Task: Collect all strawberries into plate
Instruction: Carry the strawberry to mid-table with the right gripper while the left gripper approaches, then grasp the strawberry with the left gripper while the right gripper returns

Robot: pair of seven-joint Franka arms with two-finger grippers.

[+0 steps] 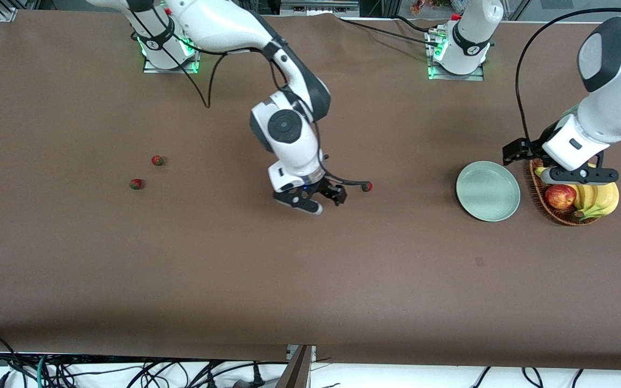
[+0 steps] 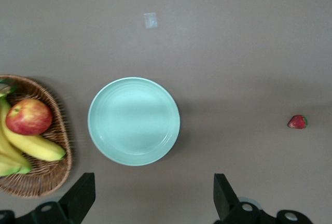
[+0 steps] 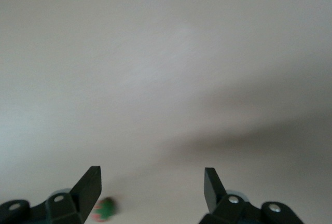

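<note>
Three strawberries lie on the brown table. Two [image 1: 157,160] [image 1: 136,184] are close together toward the right arm's end. The third strawberry [image 1: 366,186] lies mid-table, right beside my right gripper [image 1: 321,200], which is open and empty, low over the table. In the right wrist view [image 3: 152,187] that berry [image 3: 105,209] shows by one fingertip [image 3: 91,185], not between the jaws. The mint-green plate [image 1: 487,191] is empty. My left gripper [image 1: 580,175] hovers open over the basket's edge beside the plate. The left wrist view [image 2: 150,198] shows the plate [image 2: 134,121] and the mid-table strawberry [image 2: 297,122].
A brown wicker basket [image 1: 537,188] with a red apple [image 1: 560,196] and bananas [image 1: 599,198] stands beside the plate at the left arm's end. It also shows in the left wrist view [image 2: 49,180]. A small pale mark [image 2: 150,21] is on the table.
</note>
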